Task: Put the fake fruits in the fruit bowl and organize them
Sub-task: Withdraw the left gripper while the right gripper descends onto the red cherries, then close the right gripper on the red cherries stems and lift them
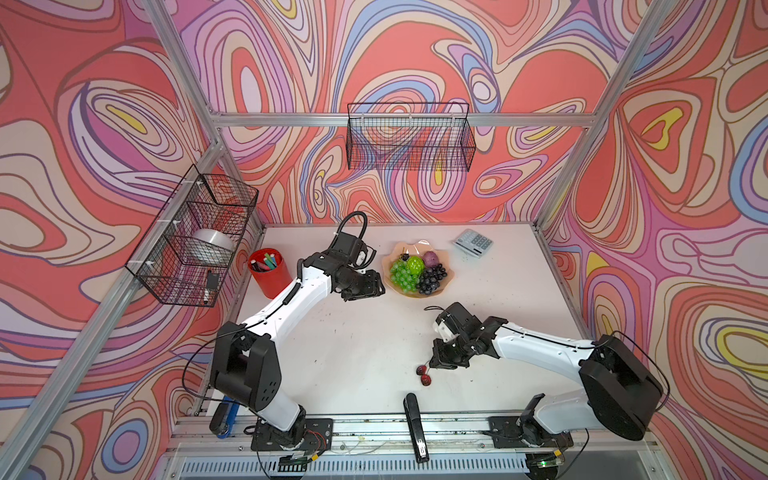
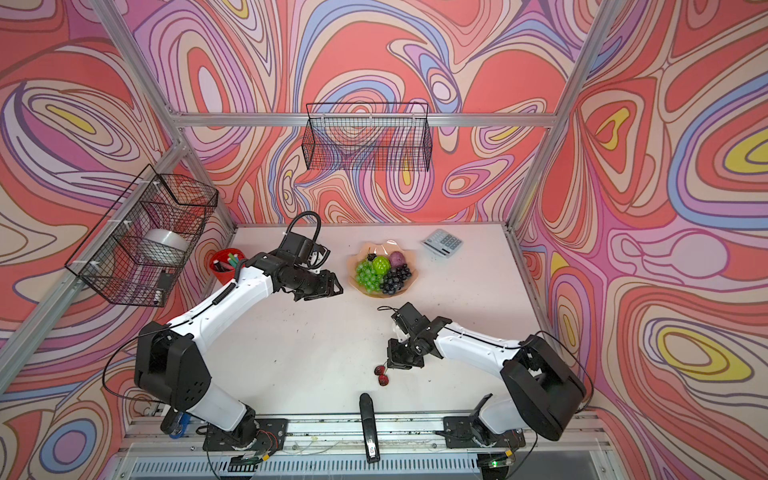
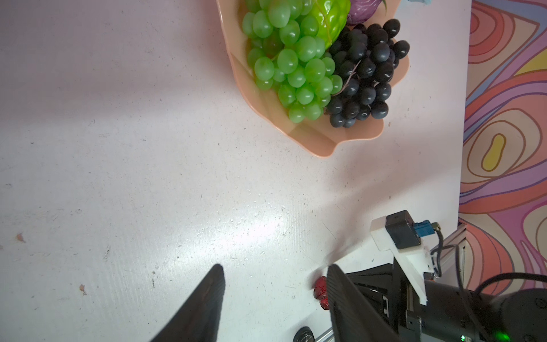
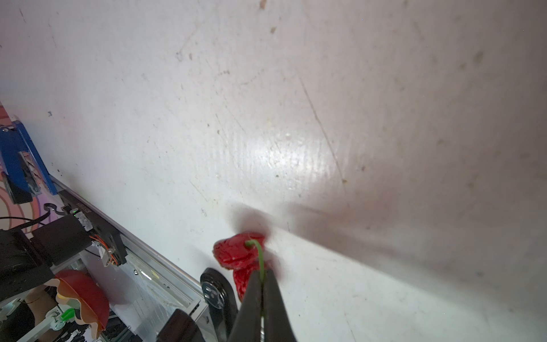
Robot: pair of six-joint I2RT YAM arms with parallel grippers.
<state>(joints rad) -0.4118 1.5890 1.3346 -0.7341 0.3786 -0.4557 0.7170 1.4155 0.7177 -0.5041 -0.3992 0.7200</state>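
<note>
Closest to the right wrist lens, the right gripper has its two black fingers pressed together on the thin green stem of the red berry pair. The berries hang just past the fingertips. They are blurred, and I cannot tell whether they rest on the white table or hang just clear of it. That pinch shows only in this view. In both top views the same gripper merely meets the red pair, well apart from the fruit bowl on the side toward the arm bases, and the stem is too fine to make out. The bowl does not appear in the right wrist view. The left gripper hovers just beside the bowl's rim on the side toward the red cup of markers. In the left wrist view its jaws stand well apart with only bare table between them, gripping nothing. One finger there half hides the red berries. The bowl is cut off in that view, which shows the green grape bunch touching the dark purple grape bunch. Only slivers of the ridged lime-green ball and mauve ball show behind them. The top views give the whole bowl, with five fruits inside. They also show a calculator beyond the bowl and a black stapler far in front of it on the rail.
</note>
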